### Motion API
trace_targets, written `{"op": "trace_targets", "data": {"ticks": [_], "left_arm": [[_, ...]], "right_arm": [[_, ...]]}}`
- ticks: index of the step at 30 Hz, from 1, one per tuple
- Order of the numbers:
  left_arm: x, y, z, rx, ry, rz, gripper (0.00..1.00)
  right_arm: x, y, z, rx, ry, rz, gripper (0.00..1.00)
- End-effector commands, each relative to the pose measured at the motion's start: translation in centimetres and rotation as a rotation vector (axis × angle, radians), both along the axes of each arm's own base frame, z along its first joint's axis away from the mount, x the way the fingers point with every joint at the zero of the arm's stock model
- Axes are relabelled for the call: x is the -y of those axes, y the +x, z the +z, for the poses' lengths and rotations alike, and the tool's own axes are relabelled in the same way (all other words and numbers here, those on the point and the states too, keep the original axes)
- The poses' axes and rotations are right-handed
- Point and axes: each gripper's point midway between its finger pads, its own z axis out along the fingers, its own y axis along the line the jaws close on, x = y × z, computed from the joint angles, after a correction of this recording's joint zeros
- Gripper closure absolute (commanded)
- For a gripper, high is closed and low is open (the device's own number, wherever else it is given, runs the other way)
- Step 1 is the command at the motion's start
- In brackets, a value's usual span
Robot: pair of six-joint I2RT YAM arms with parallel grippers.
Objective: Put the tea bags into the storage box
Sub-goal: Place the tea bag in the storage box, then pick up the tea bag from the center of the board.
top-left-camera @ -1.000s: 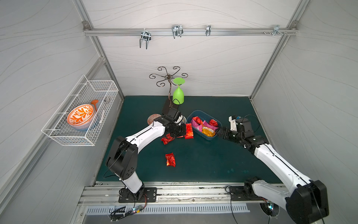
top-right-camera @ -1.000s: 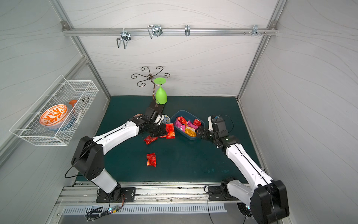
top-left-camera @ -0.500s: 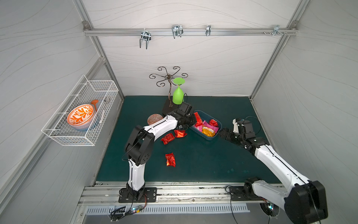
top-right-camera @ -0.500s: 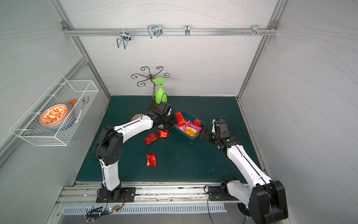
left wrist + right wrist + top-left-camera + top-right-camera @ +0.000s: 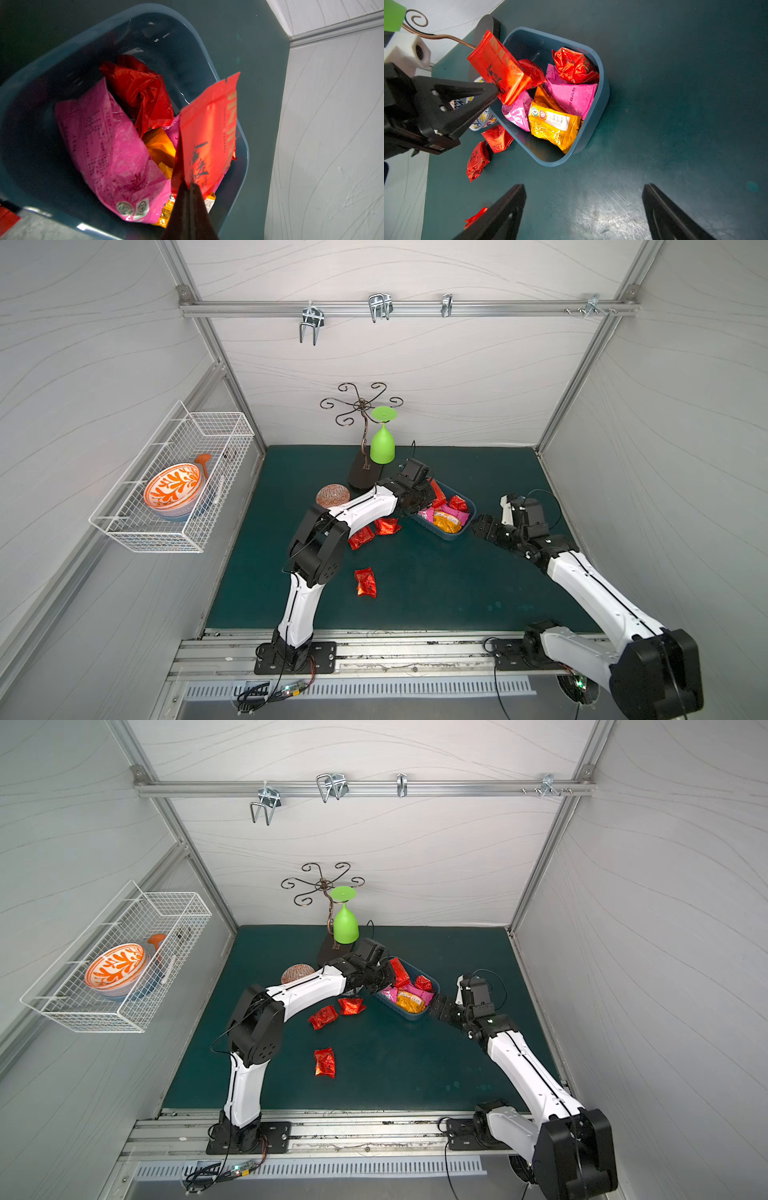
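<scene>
the left gripper [image 5: 497,92] is clamping together on the lower corner of a flat red tea bag [image 5: 496,64] and is holding it tilted over the rim of the storage box [image 5: 602,99] on that arm's side. a second ago this tea bag was hanging beside the box, over the green mat [image 5: 436,593] near the loose red ones, so the arm is now finishing its carry. by my judgement only the release is remaining for this piece. it is not yet lying among the pink tea bags [image 5: 571,97] and the yellow tea bag [image 5: 553,124] inside. two crumpled red tea bags [image 5: 387,526] are waiting just off the box, and a third red tea bag [image 5: 365,582] is lying nearer the arms' bases. the right gripper [image 5: 583,186] is hovering empty beside the box, jaws wide apart, roughly where it was.
</scene>
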Motion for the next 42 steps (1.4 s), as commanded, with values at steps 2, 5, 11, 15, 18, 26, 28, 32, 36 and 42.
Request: {"op": "trace_targets", "data": {"ticks": [2,5,11,15,18,26,28,32,36,42], "left_arm": [[0.7,0.8,2.1,0.053,-0.026,-0.007,0.75],[0.2,0.3,3.5,0.083,-0.017,-0.026,0.62],[-1.8,-1.7,5.6,0.157,0.045,-0.084,0.54],[-4.4,-3.9,6.3,0.212,0.139,-0.139,0.54],[-7.5,-5.7,6.2,0.235,0.255,-0.157,0.5],[-17.9,-10.0,3.7,0.121,0.34,0.006,0.46],[-20.3,-10.9,2.8,0.1,0.32,0.076,0.46],[-23.6,-12.0,1.2,0.078,0.293,0.191,0.45],[-25.8,-12.3,0.1,0.062,0.273,0.273,0.44],[-27.0,-11.9,-2.5,0.039,0.177,0.366,0.44]], "right_arm": [[0.1,-0.2,0.6,0.0,0.008,0.003,0.08],[-0.1,-0.1,0.8,0.007,0.016,0.01,0.08],[-1.0,0.2,1.3,0.007,0.04,0.047,0.11],[-2.3,0.3,1.7,0.017,0.024,0.095,0.12],[-3.3,0.3,1.8,0.023,-0.011,0.132,0.12],[-5.0,0.5,1.3,0.014,-0.023,0.186,0.12],[-5.1,0.5,1.2,0.011,-0.024,0.192,0.12],[-5.2,0.4,1.1,0.007,-0.022,0.202,0.12],[-5.3,0.2,0.9,-0.002,-0.026,0.204,0.12],[-5.2,0.0,1.0,-0.004,-0.025,0.203,0.12]]}}
